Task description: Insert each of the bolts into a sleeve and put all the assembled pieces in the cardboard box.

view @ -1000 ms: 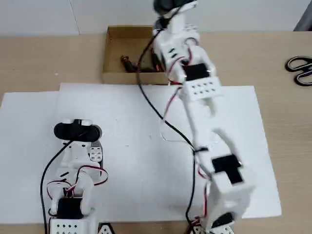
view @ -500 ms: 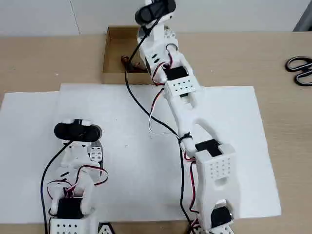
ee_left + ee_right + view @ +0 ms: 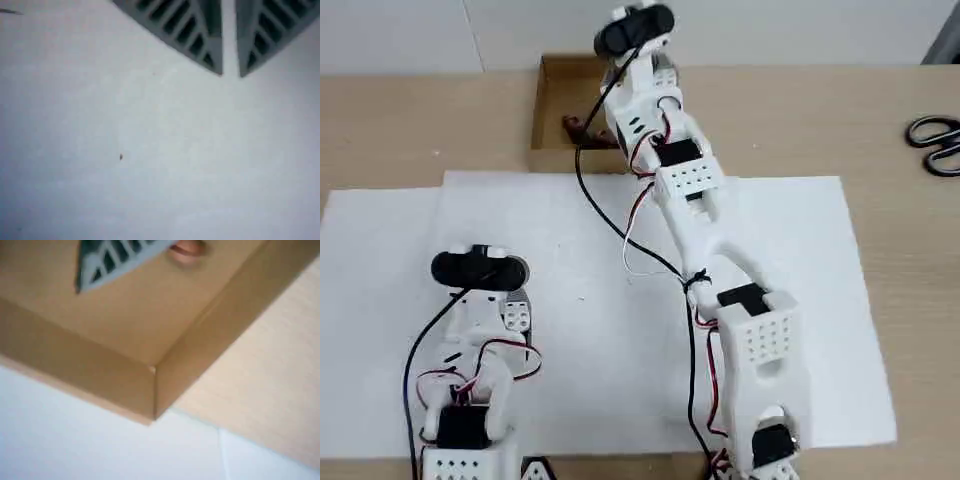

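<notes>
The cardboard box stands at the table's far edge, just beyond the white paper. My right arm stretches out over it, and the wrist hangs above the box's right part. In the right wrist view my right gripper is inside the box, above its floor, with a copper-coloured bolt-and-sleeve piece against its ribbed finger. Dark assembled pieces lie in the box, left of the wrist. My left gripper hovers shut and empty over bare paper, and the left arm is folded near the front left.
A large white paper sheet covers the middle of the wooden table. Scissors lie at the far right edge. The right arm's black cable trails across the paper.
My right arm has swung left over the box, so its wrist went from the box's right edge a little left, still over its right part. The left arm has stayed still.
</notes>
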`<state>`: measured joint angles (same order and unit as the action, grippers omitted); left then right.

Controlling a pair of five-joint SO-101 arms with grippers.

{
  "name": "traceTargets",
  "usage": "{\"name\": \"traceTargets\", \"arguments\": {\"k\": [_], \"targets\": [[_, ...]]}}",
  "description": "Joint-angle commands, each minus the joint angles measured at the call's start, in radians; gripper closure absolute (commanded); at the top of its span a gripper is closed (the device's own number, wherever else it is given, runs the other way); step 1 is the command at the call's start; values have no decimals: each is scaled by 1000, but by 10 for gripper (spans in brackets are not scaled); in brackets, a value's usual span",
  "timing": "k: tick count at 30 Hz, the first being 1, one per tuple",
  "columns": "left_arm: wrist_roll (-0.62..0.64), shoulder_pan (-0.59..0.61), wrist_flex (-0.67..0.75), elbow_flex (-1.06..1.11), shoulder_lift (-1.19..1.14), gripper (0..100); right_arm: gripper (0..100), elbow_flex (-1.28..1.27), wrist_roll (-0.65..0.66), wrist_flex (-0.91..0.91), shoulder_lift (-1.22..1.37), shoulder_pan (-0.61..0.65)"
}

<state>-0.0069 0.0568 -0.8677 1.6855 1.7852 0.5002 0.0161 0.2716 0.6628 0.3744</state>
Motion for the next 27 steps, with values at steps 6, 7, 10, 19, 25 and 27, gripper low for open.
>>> {"name": "traceTargets", "arguments": {"k": [6,7,10,19,25,27], "targets": [[3,8,5,-4,8,994,766,97,14,47,-25,-8],[3,8,5,-4,8,994,768,110,14,77,-25,-12],[3,8,5,-4,8,994,768,161,14,153,-25,-31],[3,8,5,-4,8,994,959,348,14,341,-27,-137],[3,8,5,-4,8,994,998,554,8,559,-50,-200],[3,8,5,-4,8,994,995,600,8,627,-64,-219]]}}
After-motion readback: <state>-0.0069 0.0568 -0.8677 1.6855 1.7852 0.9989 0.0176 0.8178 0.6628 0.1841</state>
